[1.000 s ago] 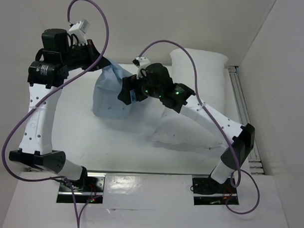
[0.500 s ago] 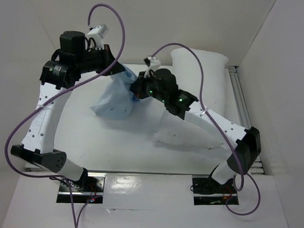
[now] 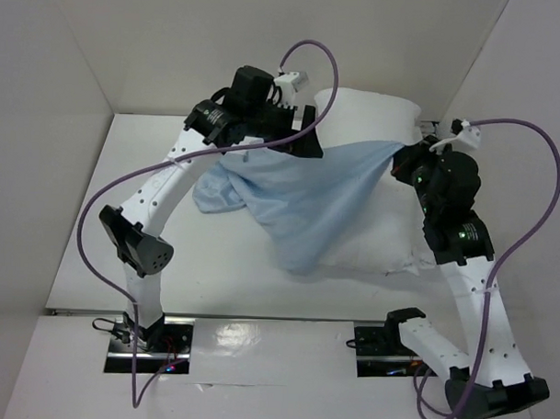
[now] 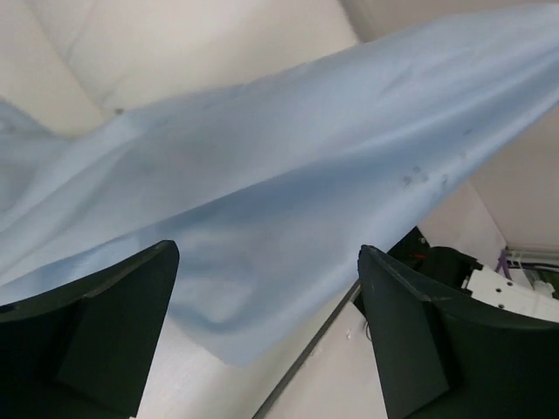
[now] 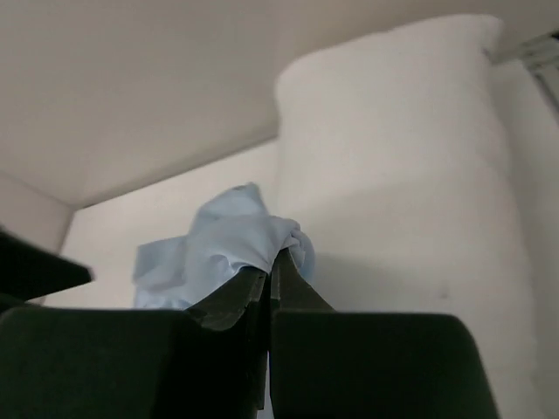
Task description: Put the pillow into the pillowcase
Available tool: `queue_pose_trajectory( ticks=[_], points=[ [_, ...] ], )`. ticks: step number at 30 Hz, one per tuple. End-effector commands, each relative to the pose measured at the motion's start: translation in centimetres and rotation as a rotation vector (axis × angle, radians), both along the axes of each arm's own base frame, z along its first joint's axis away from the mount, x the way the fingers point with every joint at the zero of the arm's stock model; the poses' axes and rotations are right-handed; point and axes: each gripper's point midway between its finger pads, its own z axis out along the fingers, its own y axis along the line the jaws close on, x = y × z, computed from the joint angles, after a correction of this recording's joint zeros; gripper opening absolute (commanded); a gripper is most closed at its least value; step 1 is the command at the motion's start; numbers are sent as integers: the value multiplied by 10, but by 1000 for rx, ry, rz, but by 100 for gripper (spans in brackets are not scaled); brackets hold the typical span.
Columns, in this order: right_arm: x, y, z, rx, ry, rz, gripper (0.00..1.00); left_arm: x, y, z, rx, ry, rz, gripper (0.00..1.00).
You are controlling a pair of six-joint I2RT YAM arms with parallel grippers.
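Top external: pillowcase [image 3: 308, 201] is hanging in the air from right gripper [image 3: 403, 161], sagging over the pillow [image 3: 375, 112]. The pillow lies flat on the far-right part of the table [image 3: 143, 177], outside the case. Left wrist: fingers [image 4: 105, 332] are wide apart, with blue cloth spanning across in front of them; can't tell if it's hooked on one. Right wrist: jaws are pinched together on a bunched pillowcase edge [image 5: 262, 236], with the pillow just behind.
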Motion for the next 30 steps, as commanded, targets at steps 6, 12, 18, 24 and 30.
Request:
queue_pose_trajectory(
  ticks=[6,12,18,24,30],
  points=[
    [1,-59,-85,-42,273,-65,0,-21,79,-30,28,85,184,75],
    [13,-60,-90,-28,278,-45,0,-121,33,-144,-45,432,6,96],
    [22,-44,-88,13,265,40,0,-156,44,-203,-66,497,167,100],
    [27,-33,-87,47,259,100,0,-148,41,-220,-128,409,185,100],
    [29,-27,-77,34,258,122,0,-142,22,-230,-218,412,131,100]
  ],
)
